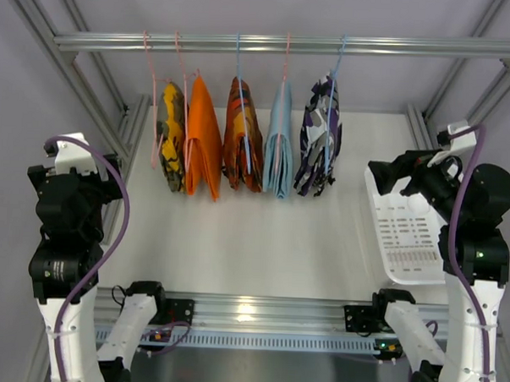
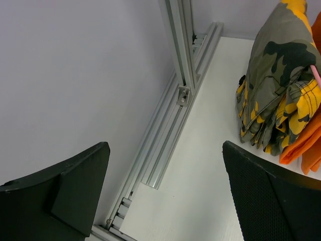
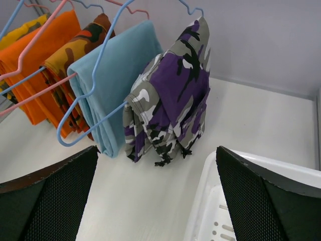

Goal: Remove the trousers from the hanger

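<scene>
The trousers (image 1: 319,136), in purple, white and grey camouflage print, hang folded over the light-blue wire hanger (image 1: 333,80) right of the rail's middle. In the right wrist view the trousers (image 3: 175,95) hang ahead and above the table, and the hanger's bottom bar (image 3: 100,120) sticks out to their left. My right gripper (image 3: 156,150) is open and empty. It sits to the right of the trousers, over the basket (image 1: 387,176), and does not touch them. My left gripper (image 2: 164,148) is open and empty at the far left, facing the table's left edge.
Yellow camouflage (image 1: 171,137), orange (image 1: 204,138), orange-and-black (image 1: 243,140) and light-blue (image 1: 280,150) garments hang on the same rail (image 1: 287,47), left of the trousers. A white perforated basket (image 1: 406,231) stands at the right. Aluminium frame posts (image 2: 175,45) line both sides.
</scene>
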Motion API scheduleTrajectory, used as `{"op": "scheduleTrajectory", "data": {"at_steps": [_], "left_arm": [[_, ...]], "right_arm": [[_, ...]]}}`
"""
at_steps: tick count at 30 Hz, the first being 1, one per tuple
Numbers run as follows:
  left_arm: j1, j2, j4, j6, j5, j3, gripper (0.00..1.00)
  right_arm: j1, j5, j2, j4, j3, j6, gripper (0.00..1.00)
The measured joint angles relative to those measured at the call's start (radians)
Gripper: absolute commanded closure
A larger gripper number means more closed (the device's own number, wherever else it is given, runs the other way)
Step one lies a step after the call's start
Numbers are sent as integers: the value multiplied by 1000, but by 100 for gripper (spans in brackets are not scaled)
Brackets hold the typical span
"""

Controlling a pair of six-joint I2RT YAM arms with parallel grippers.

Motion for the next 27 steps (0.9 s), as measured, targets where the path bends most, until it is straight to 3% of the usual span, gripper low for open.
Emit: {"op": "scheduleTrajectory", "data": {"at_steps": [5, 10, 20, 27], "left_arm": [[0, -12, -6, -16, 5, 4, 1], [0, 65, -32, -56, 44, 119, 1], [0, 206, -35, -93, 330, 414, 1], [0, 290, -34, -141, 483, 470, 1]], "right_arm": [[0, -38, -16, 10, -34, 61, 1], [0, -130, 20, 49, -60, 209, 1], [19, -290, 188, 392, -93, 663, 10], [164, -275, 356, 549, -74, 752, 19]]}}
